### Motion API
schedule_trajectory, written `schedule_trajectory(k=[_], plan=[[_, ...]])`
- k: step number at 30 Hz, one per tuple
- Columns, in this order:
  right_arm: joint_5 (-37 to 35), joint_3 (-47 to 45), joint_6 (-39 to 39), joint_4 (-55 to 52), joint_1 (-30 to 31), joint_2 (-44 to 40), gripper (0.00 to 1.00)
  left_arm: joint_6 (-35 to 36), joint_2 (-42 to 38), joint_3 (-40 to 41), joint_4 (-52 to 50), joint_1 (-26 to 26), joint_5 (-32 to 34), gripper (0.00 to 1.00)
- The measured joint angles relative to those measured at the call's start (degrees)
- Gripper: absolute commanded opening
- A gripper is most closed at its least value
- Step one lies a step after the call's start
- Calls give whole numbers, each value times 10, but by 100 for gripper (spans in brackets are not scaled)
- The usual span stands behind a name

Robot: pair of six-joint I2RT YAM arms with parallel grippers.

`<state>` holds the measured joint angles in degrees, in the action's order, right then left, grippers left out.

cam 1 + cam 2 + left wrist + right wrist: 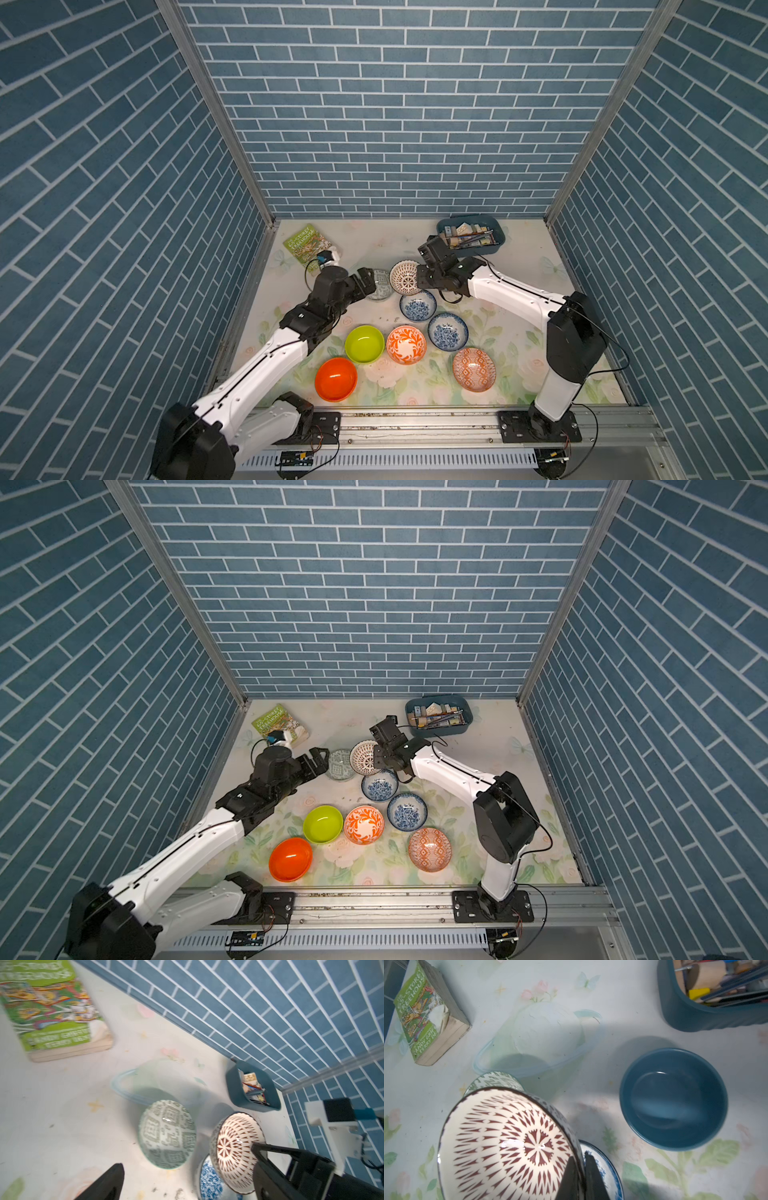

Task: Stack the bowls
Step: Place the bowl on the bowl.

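My right pincer (pixel 580 1157) clamps lattice bowl (pixel 508 1142) by its rim, tilted, beside grey-patterned bowl (pixel 167 1134); thin pinch could slip, bowl drops onto it; left pincer (pixel 369 283) wide, empty.

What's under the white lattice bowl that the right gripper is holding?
Part of a blue-floral bowl shows beneath the lattice bowl in the right gripper; the rest of it is covered by that tilted bowl.

Book (pixel 423 1012) cover reads "STOREY TREEHOUSE", partial "ANDY GRI", "TERRY DE" below
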<state>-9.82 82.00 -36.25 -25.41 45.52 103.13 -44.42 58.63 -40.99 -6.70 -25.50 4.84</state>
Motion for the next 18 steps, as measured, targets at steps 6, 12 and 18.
schedule_trajectory(k=[6, 12, 18], plan=[[3, 101, 1, -3, 15, 73, 0, -8, -39, 98, 38, 103, -49, 100], [15, 157, 0, -5, 28, 130, 0, -27, -32, 205, 139, 166, -121, 100], [25, 208, 0, -21, 40, 190, 0, -39, -33, 235, 207, 178, -164, 100]])
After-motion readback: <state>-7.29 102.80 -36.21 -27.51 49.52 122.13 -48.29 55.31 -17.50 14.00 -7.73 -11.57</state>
